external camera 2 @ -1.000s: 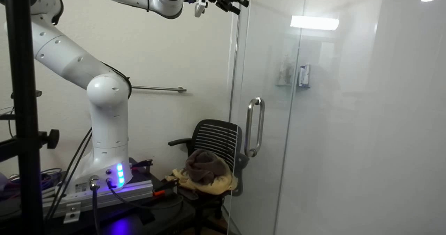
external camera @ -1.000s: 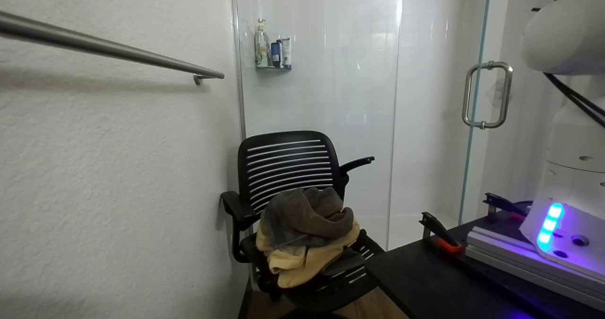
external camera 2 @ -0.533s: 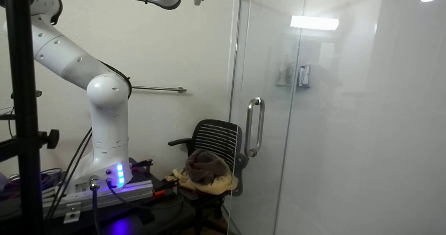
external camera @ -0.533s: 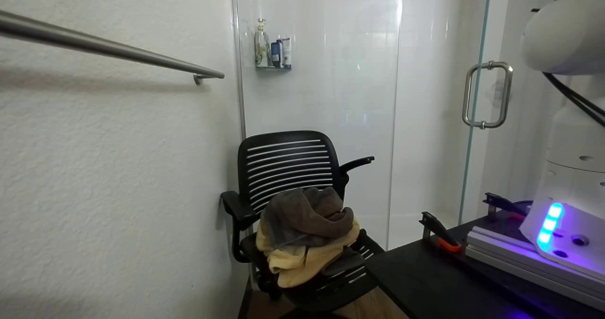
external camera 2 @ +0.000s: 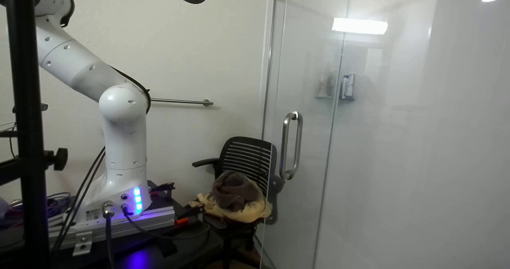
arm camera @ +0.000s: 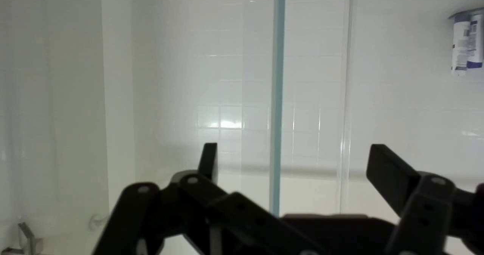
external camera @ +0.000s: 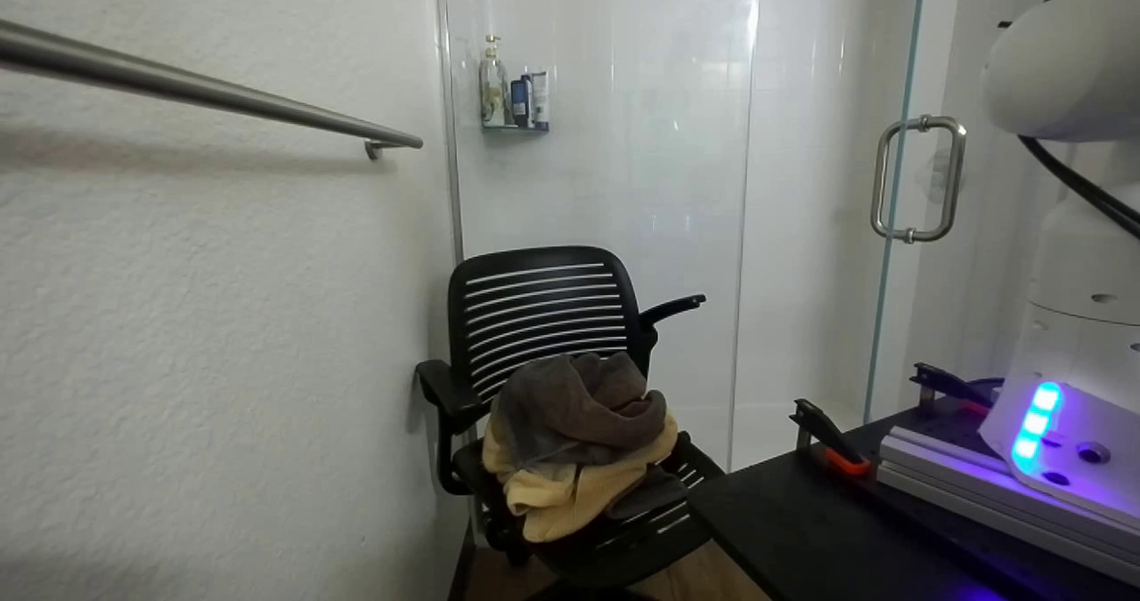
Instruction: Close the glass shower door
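Right of the chair (external camera: 545,307) in an exterior view, the glass door (external camera: 881,316) looks ajar; its handle (external camera 2: 284,147), in an exterior view, hangs untouched. Across the wrist view, the wide-spread pincer (arm camera: 294,149) frames the door's edge (arm camera: 277,88), depth unclear; drifting sideways could knock the door wider.

- Clear frameless glass shower door (external camera 2: 314,141): blue-green edge (arm camera: 277,96), silver D-shaped metal handle (external camera: 954,178)
- Blk 2-finger claw (arm camera: 294,153)
- Blk slatted-back office chair (external camera: 546,316), pale horiz. stripes
- Crumpled dk-brn cloth (external camera: 588,405); crumpled ylw cloth (external camera: 552,505)
- Wht robot arm (external camera 2: 122,105) w/ blue light strip (external camera 2: 138,199)
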Action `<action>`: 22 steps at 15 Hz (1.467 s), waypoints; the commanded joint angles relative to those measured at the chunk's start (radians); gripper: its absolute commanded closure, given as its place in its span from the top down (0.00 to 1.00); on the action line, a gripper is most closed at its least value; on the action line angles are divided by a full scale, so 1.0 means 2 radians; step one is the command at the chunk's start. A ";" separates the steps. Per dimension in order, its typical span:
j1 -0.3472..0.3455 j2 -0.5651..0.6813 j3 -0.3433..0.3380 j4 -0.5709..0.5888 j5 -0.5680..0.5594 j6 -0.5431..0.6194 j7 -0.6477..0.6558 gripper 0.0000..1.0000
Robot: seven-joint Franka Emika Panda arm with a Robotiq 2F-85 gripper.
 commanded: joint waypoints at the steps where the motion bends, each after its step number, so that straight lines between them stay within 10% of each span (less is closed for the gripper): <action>1: -0.003 0.005 0.002 0.003 0.007 0.002 -0.003 1.00; 14: 0.094 0.093 -0.016 0.028 0.121 0.000 0.020 1.00; 22: 0.028 0.201 0.011 0.068 0.114 0.105 0.083 1.00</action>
